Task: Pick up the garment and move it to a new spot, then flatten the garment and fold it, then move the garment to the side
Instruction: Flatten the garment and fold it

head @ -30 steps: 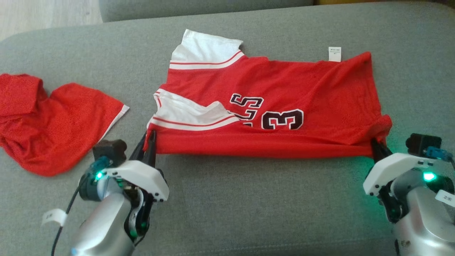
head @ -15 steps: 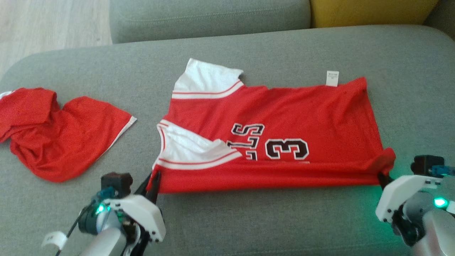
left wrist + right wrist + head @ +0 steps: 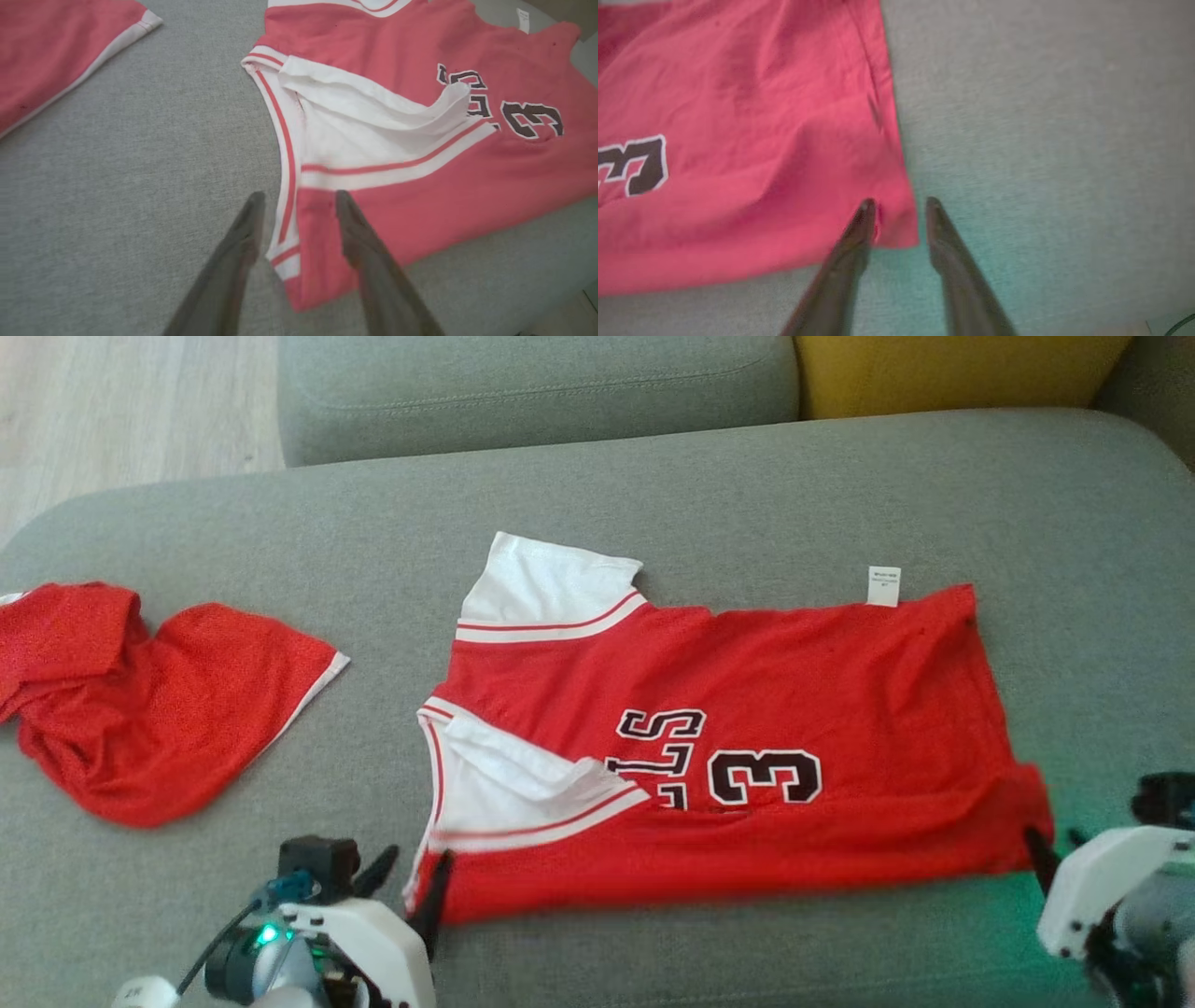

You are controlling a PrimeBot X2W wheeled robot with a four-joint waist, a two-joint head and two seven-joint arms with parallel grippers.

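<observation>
The garment [image 3: 747,709], a red jersey with white sleeves and a black number, lies folded lengthwise on the grey cushion [image 3: 747,485]. My left gripper [image 3: 415,873] is open at its near left corner. In the left wrist view the jersey's [image 3: 420,177] trimmed corner lies loose between the spread fingers of that gripper [image 3: 299,196]. My right gripper [image 3: 1050,849] is at the near right corner. In the right wrist view it [image 3: 900,202] is open, with the corner of the cloth [image 3: 738,116] lying slack between the fingertips.
A second red garment [image 3: 140,709] lies crumpled on the cushion to the left, its hem in the left wrist view [image 3: 56,46]. Behind are a grey backrest [image 3: 541,383], a yellow cushion [image 3: 952,373] and wooden floor [image 3: 112,401] at the far left.
Both grippers have opened and let go of the jersey's near edge, which now rests on the cushion. The head camera has tilted, so the whole scene sits lower.
</observation>
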